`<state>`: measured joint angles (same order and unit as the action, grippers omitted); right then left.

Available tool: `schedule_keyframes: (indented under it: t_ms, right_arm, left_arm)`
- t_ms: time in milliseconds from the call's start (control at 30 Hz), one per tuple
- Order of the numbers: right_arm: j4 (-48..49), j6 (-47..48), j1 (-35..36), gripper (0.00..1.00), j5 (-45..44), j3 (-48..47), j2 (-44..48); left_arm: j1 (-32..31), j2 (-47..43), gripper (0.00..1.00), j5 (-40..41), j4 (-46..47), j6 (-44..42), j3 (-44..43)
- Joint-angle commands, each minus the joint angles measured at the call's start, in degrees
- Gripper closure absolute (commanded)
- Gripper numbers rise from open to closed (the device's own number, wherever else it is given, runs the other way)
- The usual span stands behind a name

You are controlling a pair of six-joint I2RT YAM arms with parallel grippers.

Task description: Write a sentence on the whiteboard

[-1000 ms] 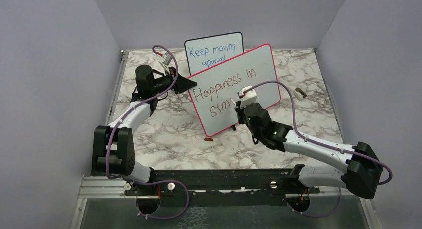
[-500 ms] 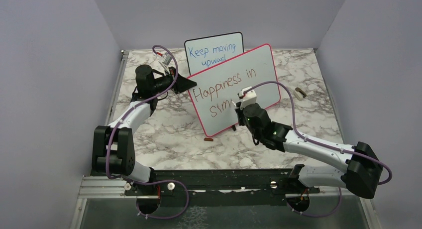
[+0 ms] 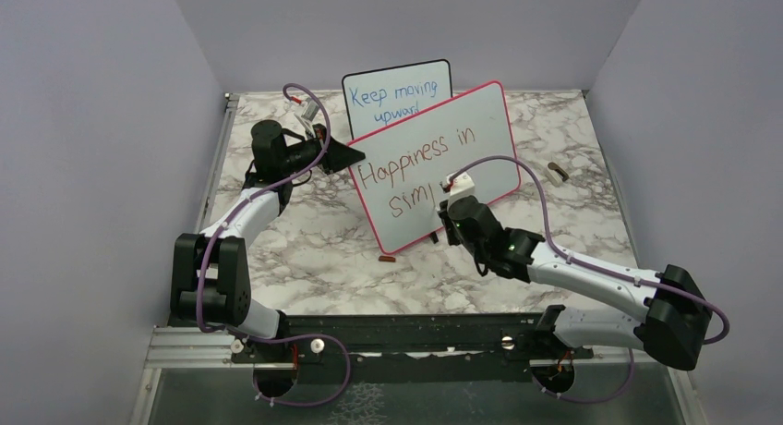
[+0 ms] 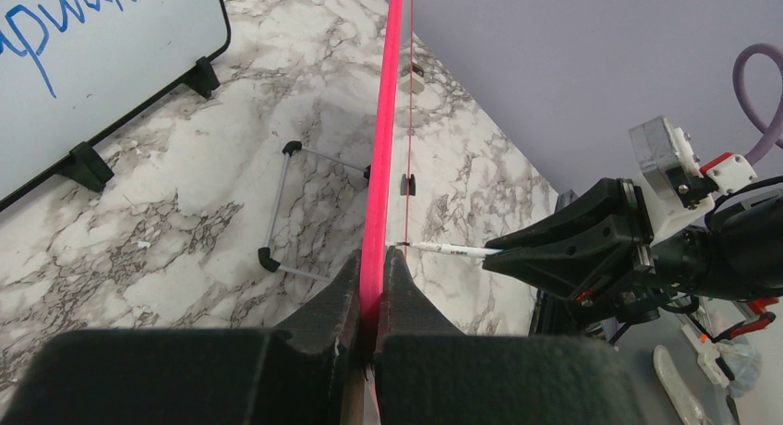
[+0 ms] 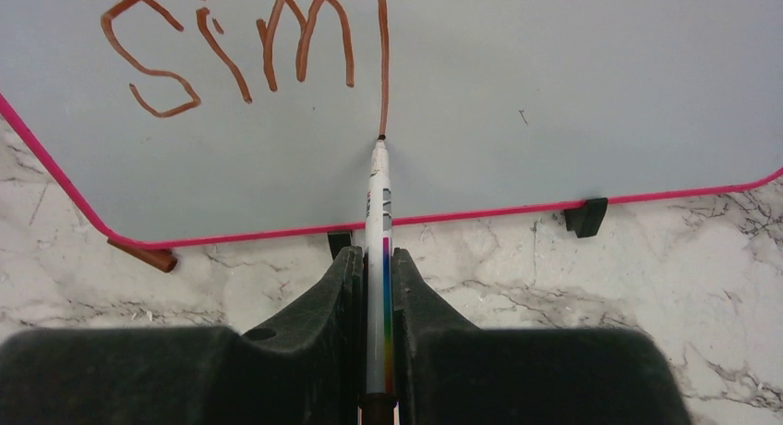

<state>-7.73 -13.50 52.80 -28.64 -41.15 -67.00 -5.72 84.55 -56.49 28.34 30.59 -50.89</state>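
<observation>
The whiteboard (image 3: 483, 125), white with a pink-red frame, stands tilted on the marble table. My left gripper (image 3: 343, 156) is shut on its left edge, and the left wrist view has the pink frame (image 4: 391, 92) pinched between the fingers (image 4: 372, 263). The sentence (image 3: 414, 159) in brownish red reads "Happiness in" with "sim" and a vertical stroke (image 5: 382, 65) below. My right gripper (image 5: 373, 259) is shut on a white marker (image 5: 378, 199). The marker's tip touches the board at the stroke's lower end.
A smaller black-framed board (image 3: 397, 94) with blue writing stands behind. A brown marker cap (image 3: 387, 257) lies on the table at the whiteboard's lower left corner. A small brown-and-white object (image 3: 556, 173) lies at the right. A wire stand (image 4: 284, 208) sits behind the whiteboard.
My right gripper has slid down the board with the marker, leaving a vertical stroke after "sim". The left gripper and whiteboard have not moved.
</observation>
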Motion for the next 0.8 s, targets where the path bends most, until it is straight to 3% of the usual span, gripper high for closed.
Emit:
schedule_keyframes:
  t_ms: [0, 333, 767]
  right_arm:
    - [-4.08, -1.26, -0.22, 0.99, 2.86, 0.73, 0.41]
    - [-1.17, 1.29, -0.24, 0.99, 0.47, -0.17, 2.76]
    - [9.82, 5.17, -1.34, 0.99, -1.66, -1.24, 2.09]
  left_arm:
    - [-0.62, 1.76, 1.00, 3.07, -5.57, -4.31, 0.71]
    - [-0.70, 1.76, 1.00, 3.07, -5.57, -4.24, 0.71]
    - [-0.65, 1.67, 1.00, 3.18, -5.66, -4.39, 0.80]
